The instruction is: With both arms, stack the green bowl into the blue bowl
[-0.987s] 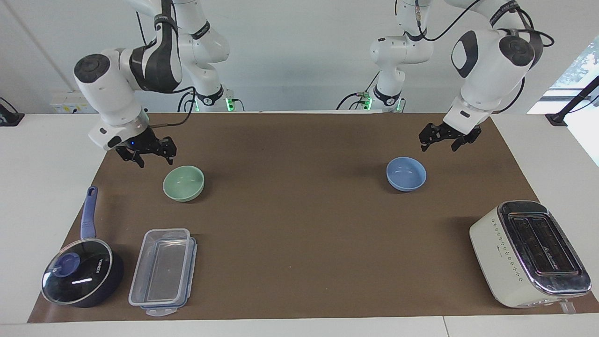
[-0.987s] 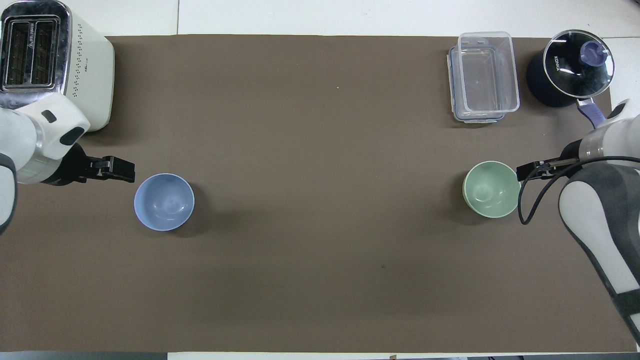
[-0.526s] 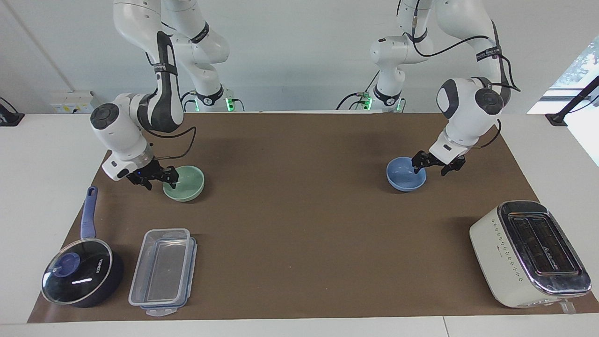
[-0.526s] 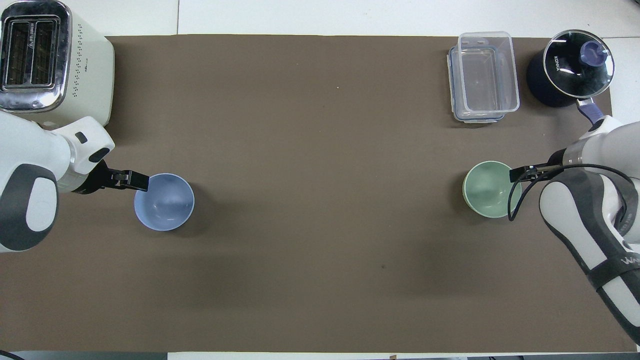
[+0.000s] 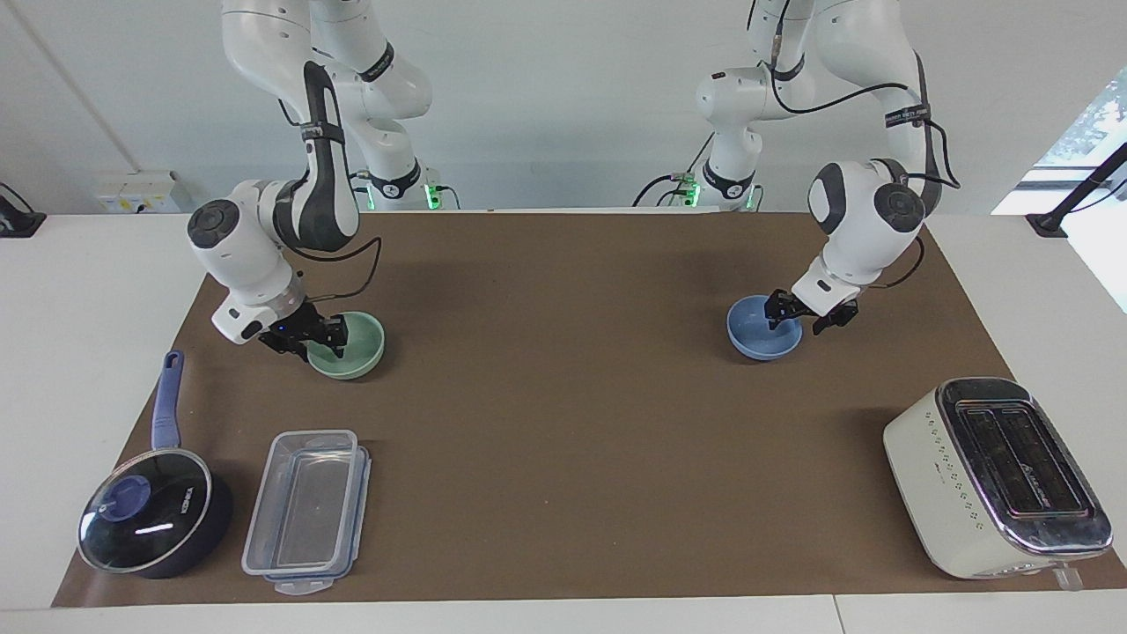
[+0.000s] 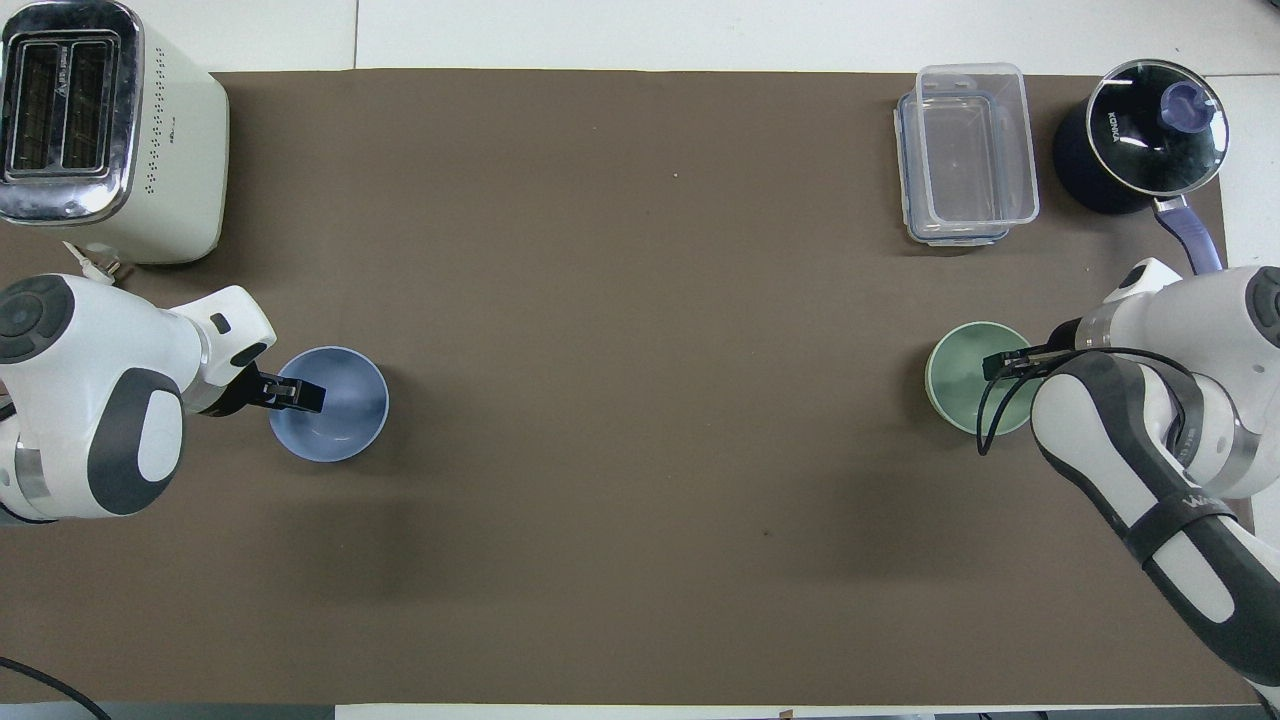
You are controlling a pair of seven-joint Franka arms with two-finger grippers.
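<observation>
The pale green bowl [image 5: 359, 347] sits on the brown mat toward the right arm's end of the table; it also shows in the overhead view [image 6: 958, 385]. My right gripper [image 5: 314, 338] is open and low at its rim, one finger inside the bowl and one outside. The periwinkle-blue bowl [image 5: 755, 336] sits toward the left arm's end and shows in the overhead view [image 6: 345, 412]. My left gripper [image 5: 801, 315] is open and straddles its rim in the same way. Both bowls rest upright on the mat, far apart.
A cream toaster [image 5: 995, 475] stands farther from the robots at the left arm's end. A clear plastic container [image 5: 308, 511] and a dark blue saucepan with a glass lid [image 5: 150, 511] stand farther out at the right arm's end.
Both grippers have come down from above the mat to the bowls' rims and moved in over them. The bowls have not moved.
</observation>
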